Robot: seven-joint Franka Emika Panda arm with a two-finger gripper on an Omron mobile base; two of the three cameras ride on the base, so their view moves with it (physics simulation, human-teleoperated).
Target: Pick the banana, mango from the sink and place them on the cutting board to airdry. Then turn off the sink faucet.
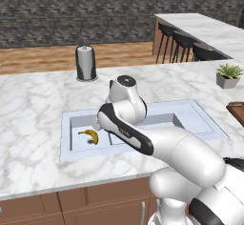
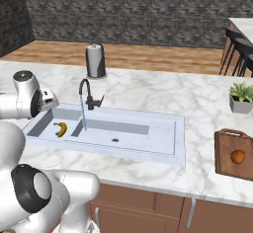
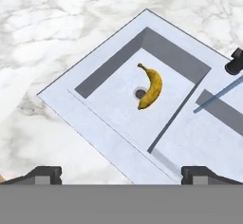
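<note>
The banana (image 3: pixel 151 86) lies in the smaller compartment of the sink (image 2: pixel 163 148), right beside the round drain (image 3: pixel 139 93) and touching its edge. In the hand view it sits at about twelve o'clock from the fingers (image 3: pixel 46 174), which stand wide apart with nothing between them, well above the basin. The mango (image 2: pixel 237 156) rests on the cutting board (image 2: pixel 225 150), out at three o'clock from the sink on the marble tabletop (image 2: pixel 148 91). The sink faucet (image 2: pixel 88 95) stands at the back rim between the two compartments, with a thin blue stream of water (image 2: pixel 83 113) running down into the basin. A dark paper-towel holder (image 2: pixel 96 60) stands behind the faucet at twelve o'clock, and a grey potted plant (image 2: pixel 241 97) sits just beyond the board.
</note>
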